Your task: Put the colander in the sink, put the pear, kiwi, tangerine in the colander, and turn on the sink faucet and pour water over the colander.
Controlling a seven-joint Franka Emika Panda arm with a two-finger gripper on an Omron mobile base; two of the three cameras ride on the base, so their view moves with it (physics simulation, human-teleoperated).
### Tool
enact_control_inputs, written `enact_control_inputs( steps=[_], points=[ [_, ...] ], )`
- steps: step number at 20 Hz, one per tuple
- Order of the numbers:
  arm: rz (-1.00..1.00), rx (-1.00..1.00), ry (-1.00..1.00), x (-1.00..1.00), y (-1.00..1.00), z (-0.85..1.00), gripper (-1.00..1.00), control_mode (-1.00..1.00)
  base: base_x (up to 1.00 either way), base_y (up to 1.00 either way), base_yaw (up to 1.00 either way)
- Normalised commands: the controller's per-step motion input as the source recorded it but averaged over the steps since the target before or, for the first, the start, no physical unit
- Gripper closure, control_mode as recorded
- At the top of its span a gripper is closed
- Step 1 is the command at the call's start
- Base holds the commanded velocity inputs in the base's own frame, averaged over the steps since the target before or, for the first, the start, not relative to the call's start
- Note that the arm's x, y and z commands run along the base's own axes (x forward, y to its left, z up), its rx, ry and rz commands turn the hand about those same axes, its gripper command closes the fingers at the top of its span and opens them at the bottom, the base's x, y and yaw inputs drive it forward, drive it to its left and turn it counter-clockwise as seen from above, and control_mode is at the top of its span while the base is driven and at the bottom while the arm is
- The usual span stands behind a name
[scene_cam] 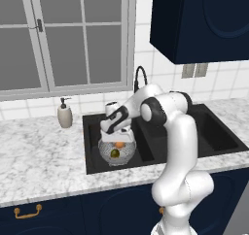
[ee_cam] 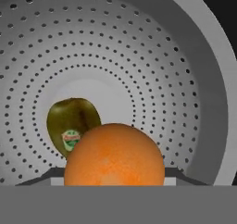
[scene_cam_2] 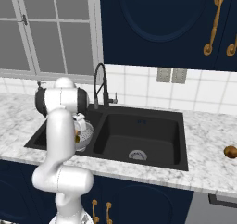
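Observation:
The silver perforated colander (scene_cam: 105,150) (scene_cam_2: 86,133) (ee_cam: 208,102) stands in the left basin of the black sink (scene_cam: 214,132) (scene_cam_2: 139,126). My gripper (scene_cam: 119,140) (ee_cam: 114,174) hangs just above the colander's middle, shut on the orange tangerine (scene_cam: 119,144) (ee_cam: 114,156). On the colander's floor lies a dark olive fruit with a sticker (scene_cam: 115,153) (ee_cam: 71,121), by its shape the pear. A brown round fruit (scene_cam_2: 230,151), likely the kiwi, lies on the counter far to the right. The black gooseneck faucet (scene_cam: 140,76) (scene_cam_2: 98,79) rises behind the divider. Water is out of view.
A cream soap dispenser (scene_cam: 64,115) stands on the marble counter left of the sink. The right basin has a silver drain (scene_cam_2: 137,154). A window is behind the sink and dark blue cabinets hang above on the right.

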Motion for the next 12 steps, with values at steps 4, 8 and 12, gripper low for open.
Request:
enact_control_inputs(
  steps=[4,8,12],
  points=[
    [0.00,0.00,0.00,0.00,0.03,-0.33,-1.00,-1.00,0.00,0.00,0.00],
    [0.00,0.01,0.00,0.00,-0.01,-0.10,-1.00,-1.00,0.00,0.00,0.00],
    [0.00,0.03,0.00,0.00,-0.01,0.08,-1.00,-1.00,0.00,0.00,0.00]
  ],
)
